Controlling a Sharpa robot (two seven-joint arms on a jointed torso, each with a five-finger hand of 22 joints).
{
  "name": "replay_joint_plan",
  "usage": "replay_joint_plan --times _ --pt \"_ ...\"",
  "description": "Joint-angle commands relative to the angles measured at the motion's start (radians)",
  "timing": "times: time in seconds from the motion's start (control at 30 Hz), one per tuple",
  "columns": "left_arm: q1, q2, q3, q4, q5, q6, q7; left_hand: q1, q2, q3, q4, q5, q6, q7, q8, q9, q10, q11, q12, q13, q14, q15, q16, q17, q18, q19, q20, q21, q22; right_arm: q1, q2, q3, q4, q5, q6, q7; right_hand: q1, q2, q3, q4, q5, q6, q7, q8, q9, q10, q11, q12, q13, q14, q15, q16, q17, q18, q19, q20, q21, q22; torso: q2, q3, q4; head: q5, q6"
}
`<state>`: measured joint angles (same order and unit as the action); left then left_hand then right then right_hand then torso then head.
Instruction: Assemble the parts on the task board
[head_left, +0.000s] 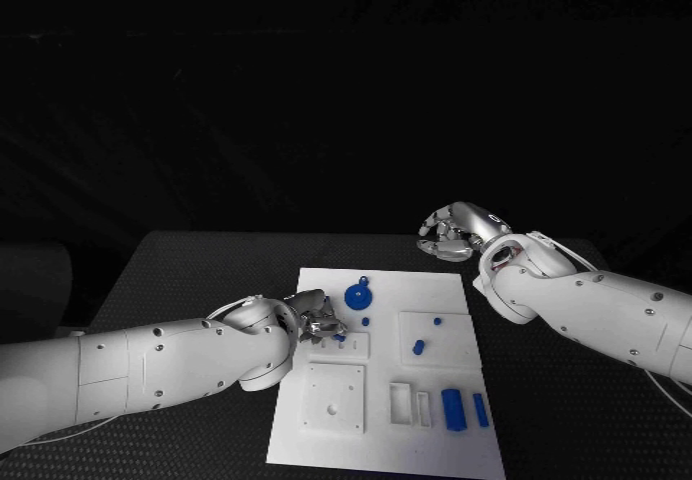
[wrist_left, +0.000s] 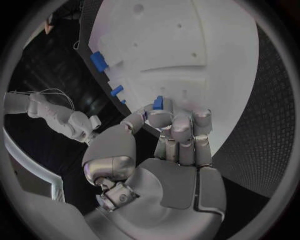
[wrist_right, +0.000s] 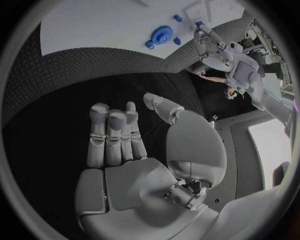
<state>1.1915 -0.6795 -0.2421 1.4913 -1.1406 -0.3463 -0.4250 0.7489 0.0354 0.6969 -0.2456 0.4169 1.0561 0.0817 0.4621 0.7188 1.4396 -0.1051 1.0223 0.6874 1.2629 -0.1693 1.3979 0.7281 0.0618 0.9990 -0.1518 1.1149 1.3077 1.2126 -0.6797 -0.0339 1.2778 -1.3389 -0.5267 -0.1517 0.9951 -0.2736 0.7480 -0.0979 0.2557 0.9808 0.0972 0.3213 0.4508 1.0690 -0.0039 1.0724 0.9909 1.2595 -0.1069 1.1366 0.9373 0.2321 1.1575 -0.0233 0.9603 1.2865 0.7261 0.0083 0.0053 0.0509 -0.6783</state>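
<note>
One white task board is lying on one black table. Eight blue parts are showing on it: one gear, two bars, five small parts.

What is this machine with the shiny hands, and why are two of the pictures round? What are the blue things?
It is a robot with two white arms and silver hands, working at a black table. The square picture comes from a camera on its head, looking down. The round ones come from cameras at its wrists, behind each hand.

The white plate is the task board. Blue parts lie on it: a gear, two bars side by side, and some small pegs.

The left hand is at the board's edge, pinching a small blue part at its fingertips. The right hand is off beyond the board's far corner, holding nothing.
</note>
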Motion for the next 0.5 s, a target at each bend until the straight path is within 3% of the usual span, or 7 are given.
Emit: replay_joint_plan --times 0.03,0.5 --pt "0.000 0.002 0.000 -0.001 -0.001 0.032 -0.008 0.014 0.003 0.023 0.026 -0.001 0.194 -0.115 0.077 0.040 -0.032 -0.026 0.001 -0.001 0.017 -0.027 0.001 -0.001 0.019 0.005 -0.115 0.004 0.011 0.000 0.001 0.000 0.000 -0.001 0.011 0.005 -0.009 0.001 -0.004 0.001 0.007 0.005 0.014 -0.006 0.002 -0.006 0.003 0.005 -0.002 -0.004 -0.001 -0.004 0.001 0.030 -0.003 -0.001 -0.007 0.001 0.000 -0.0001 0.0007 0.000 -0.001" --pt "-0.002 0.013 0.000 -0.012 -0.012 0.066 -0.021 0.016 0.004 0.023 0.025 -0.001 0.193 -0.115 0.077 0.040 -0.032 -0.026 0.001 -0.002 0.016 -0.027 0.001 -0.002 0.019 0.005 -0.115 0.004 0.011 -0.001 0.002 0.000 0.001 0.000 0.012 0.005 -0.010 0.001 -0.005 0.001 0.008 0.005 0.014 -0.006 0.002 -0.006 0.003 0.005 -0.002 -0.004 -0.001 -0.005 0.001 0.030 -0.003 -0.001 -0.007 0.002 0.000 -0.0007 0.0007 -0.001 -0.003"
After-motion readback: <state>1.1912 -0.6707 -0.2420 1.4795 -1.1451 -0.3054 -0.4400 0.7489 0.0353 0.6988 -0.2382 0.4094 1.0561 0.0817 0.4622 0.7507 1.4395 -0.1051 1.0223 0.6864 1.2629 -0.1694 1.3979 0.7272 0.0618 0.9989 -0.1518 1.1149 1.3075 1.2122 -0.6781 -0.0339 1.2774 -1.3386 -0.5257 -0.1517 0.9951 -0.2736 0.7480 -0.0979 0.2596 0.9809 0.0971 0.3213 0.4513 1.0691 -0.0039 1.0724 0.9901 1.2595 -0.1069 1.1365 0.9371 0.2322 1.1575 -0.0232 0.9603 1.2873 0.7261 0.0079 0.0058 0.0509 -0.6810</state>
